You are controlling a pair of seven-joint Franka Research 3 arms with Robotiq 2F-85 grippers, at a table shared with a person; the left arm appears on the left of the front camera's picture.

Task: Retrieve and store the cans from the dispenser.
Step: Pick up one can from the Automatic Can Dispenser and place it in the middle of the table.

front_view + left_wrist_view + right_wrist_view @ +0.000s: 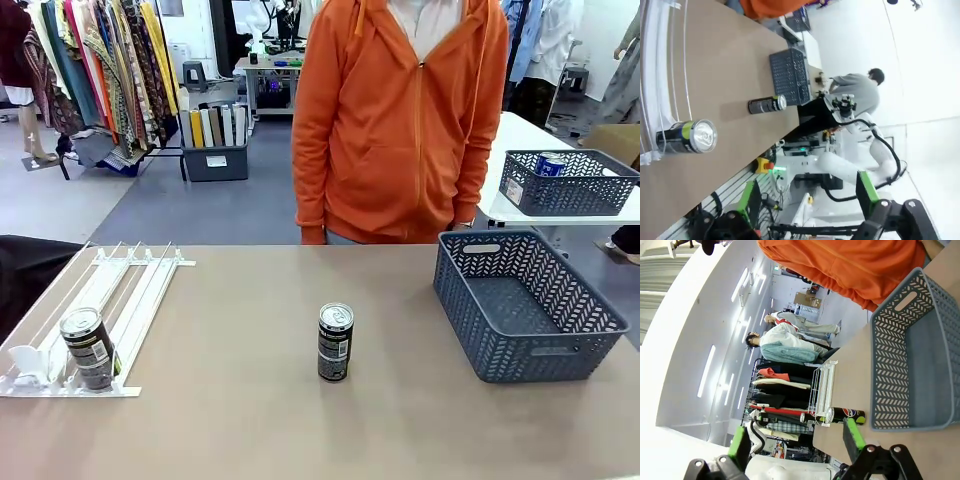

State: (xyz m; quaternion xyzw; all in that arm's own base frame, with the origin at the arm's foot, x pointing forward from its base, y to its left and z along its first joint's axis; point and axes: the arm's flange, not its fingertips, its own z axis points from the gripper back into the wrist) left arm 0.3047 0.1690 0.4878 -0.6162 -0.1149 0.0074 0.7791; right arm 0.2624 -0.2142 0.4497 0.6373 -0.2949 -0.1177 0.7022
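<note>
Desk (250,420): tan top. It carries the dispenser, the basket and two cans.
Person (400,120): orange hoodie, standing at the far edge, about centre.
Basket (470,300): dark grey mesh with its open top up, on the right side of the desk towards the far edge.
Dispenser (130,290): flat white rail rack on the left side of the desk, its lanes running from near to far.
Left hand (807,200): green-padded fingers spread wide, holding nothing, off the desk and well apart from both cans.
Right hand (796,440): fingers spread wide, holding nothing, back from the basket on its near side.
Dispenser can (88,348): dark with a pale label and silver top, upright in a lane at the dispenser's near end.
Middle can (335,343): same dark kind, upright on bare desk about centre, between the dispenser and basket and well apart from both.
</note>
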